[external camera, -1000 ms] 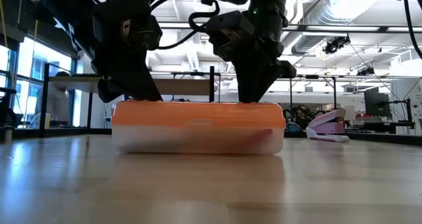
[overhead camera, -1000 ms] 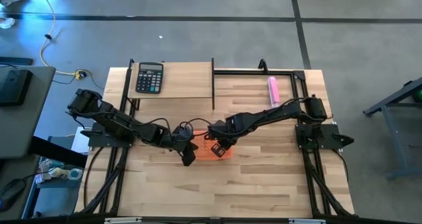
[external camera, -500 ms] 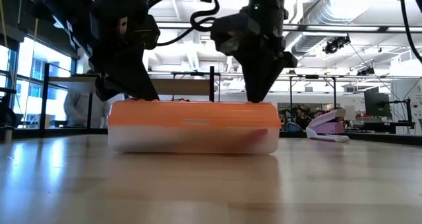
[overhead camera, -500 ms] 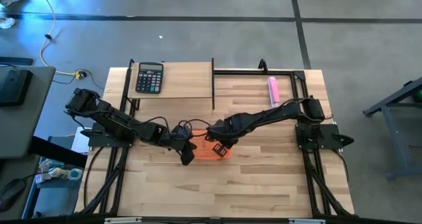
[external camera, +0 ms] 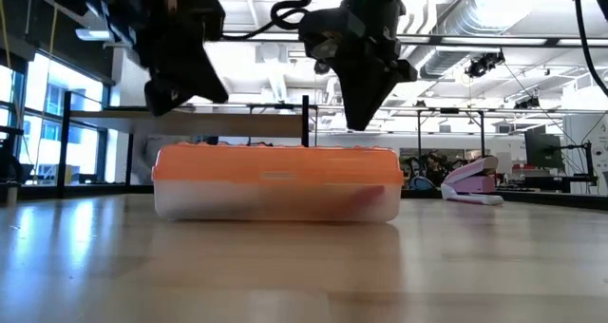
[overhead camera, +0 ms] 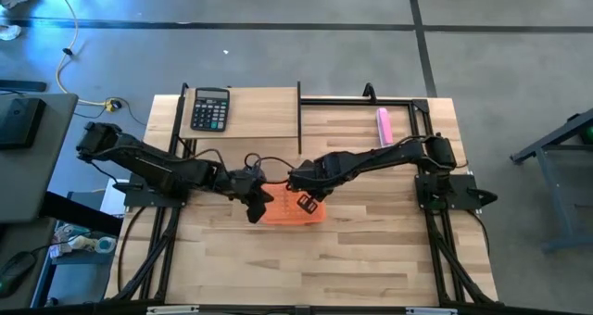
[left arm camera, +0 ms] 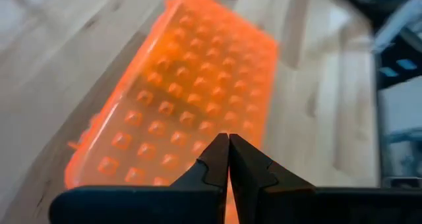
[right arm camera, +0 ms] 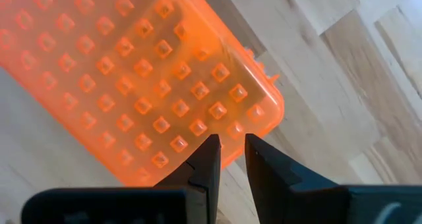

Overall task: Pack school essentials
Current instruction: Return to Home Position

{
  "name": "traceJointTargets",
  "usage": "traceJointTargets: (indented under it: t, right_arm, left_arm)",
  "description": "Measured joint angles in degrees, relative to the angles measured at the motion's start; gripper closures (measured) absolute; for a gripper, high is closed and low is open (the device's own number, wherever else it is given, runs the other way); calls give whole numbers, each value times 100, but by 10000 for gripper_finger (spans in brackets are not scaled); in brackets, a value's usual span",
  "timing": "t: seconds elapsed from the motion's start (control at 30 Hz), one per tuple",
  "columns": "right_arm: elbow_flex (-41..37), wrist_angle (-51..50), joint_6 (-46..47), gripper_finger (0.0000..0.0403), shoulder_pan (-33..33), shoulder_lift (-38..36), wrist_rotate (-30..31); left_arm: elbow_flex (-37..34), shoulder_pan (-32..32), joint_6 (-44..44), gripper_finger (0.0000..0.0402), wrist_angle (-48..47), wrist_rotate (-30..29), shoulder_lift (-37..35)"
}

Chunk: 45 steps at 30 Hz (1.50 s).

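Observation:
A closed box with a studded orange lid (overhead camera: 295,210) and a cloudy white base (external camera: 275,199) lies flat on the table's middle. The school essentials are hidden; only a reddish blur (external camera: 375,198) shows through the base. My left gripper (overhead camera: 257,207) hangs shut above the box's left end (external camera: 158,106), with the lid (left arm camera: 198,99) below its tips (left arm camera: 228,141). My right gripper (overhead camera: 305,202) hovers over the lid's right part (external camera: 356,123). Its fingers (right arm camera: 229,145) stand a narrow gap apart above a lid corner (right arm camera: 264,105). Both are clear of the lid.
A black calculator (overhead camera: 210,108) lies at the far left corner. A pink oblong bar (overhead camera: 384,126) rests at the far right, seen behind the box (external camera: 472,182). Black frame rails (overhead camera: 299,116) run along the far part and both sides. Bare wood (overhead camera: 315,259) lies toward the near edge.
Both grippers have risen off the orange lid, where their tips stood a second ago. The left one has moved only a little sideways. The box slid a little toward the left while they were still on it, and it still lies partly beneath them.

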Motion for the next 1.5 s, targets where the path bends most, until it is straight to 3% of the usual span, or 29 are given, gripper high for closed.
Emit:
traceJointTargets:
  t: [0.4,0.83,1.07,1.23,1.5]
  right_arm:
    - [846,-601,-233,342,-198,-7,202]
    - [2423,-1093,-1138,342,-265,-13,903]
    - [3184,-1463,-1732,342,-290,-20,1357]
    - [3622,-1840,-1971,342,-463,-61,1397]
    - [3292,-1899,-2166,342,-713,-856,1580]
  left_arm:
    - [19,66,505,399,-114,392,-1283]
    - [-38,167,1761,399,-1473,328,-3461]
    - [-828,166,1861,399,-1317,294,-4856]
    - [-1611,166,1972,399,-602,300,-5813]
    - [-2775,166,1902,399,-34,338,-6906]
